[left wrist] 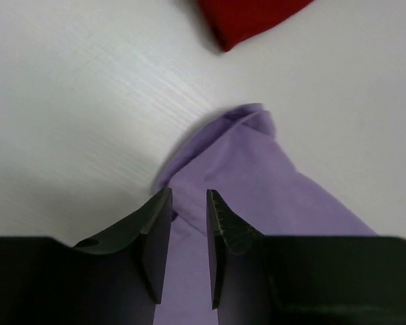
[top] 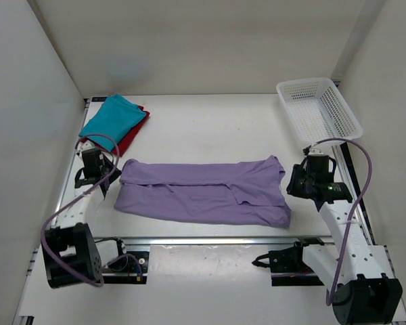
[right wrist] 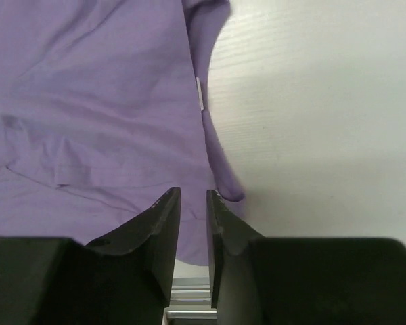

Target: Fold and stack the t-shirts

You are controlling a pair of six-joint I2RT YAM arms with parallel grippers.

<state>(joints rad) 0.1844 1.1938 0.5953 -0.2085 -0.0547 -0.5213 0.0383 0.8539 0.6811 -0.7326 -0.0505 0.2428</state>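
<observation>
- Three soft fabric short-sleeved t-shirts lie on the white desk [top: 210, 128]: one light lavender t-shirt [top: 203, 193], one teal t-shirt [top: 111, 116] and one dark red t-shirt [top: 130, 135].
- The light lavender t-shirt is spread flat and wide along the near edge of the desk, midway between the left and right edges. Its long sides are partly folded in towards the middle.
- The teal t-shirt is folded and lies on top of the dark red t-shirt near the far left corner of the desk. The red one shows only along the right and near sides of the teal one.
- One white plastic mesh basket [top: 338, 112] stands at the far right corner, well apart from the shirts.
- There are two hands, one at each end of the lavender shirt.
- The left hand [left wrist: 188, 196] is at the shirt's left end. Its two dark fingers [left wrist: 155, 230] stand narrowly apart with lavender cloth showing in the gap. I cannot tell whether they touch the cloth.
- The right hand [right wrist: 193, 195] is at the shirt's right end, near its near right corner. Its fingers [right wrist: 159, 230] are also only narrowly apart, with the cloth's edge just beyond the tips. Nothing is visibly clamped between them.
</observation>
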